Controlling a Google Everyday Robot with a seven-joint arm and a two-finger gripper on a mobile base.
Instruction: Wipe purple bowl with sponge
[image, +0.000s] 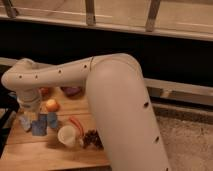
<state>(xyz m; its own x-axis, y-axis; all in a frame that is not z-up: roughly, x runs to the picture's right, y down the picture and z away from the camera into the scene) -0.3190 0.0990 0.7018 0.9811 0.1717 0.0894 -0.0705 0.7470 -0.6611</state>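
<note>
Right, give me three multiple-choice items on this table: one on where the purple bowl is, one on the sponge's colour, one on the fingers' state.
1. Where is the purple bowl?
A. at the near edge of the table
B. at its far edge, partly behind the arm
C. on the floor

2. What colour is the sponge?
A. yellow
B. green
C. blue-grey

3. The gripper hangs over the table's left end, with the sponge. Its fingers are:
A. shut
B. wide open
C. out of view

Answers:
1 B: its dark purple side shows just under the arm at the far side.
2 C: the flat pad in the gripper is blue-grey.
3 A: the fingers stand together, with only the sponge between them.
</note>
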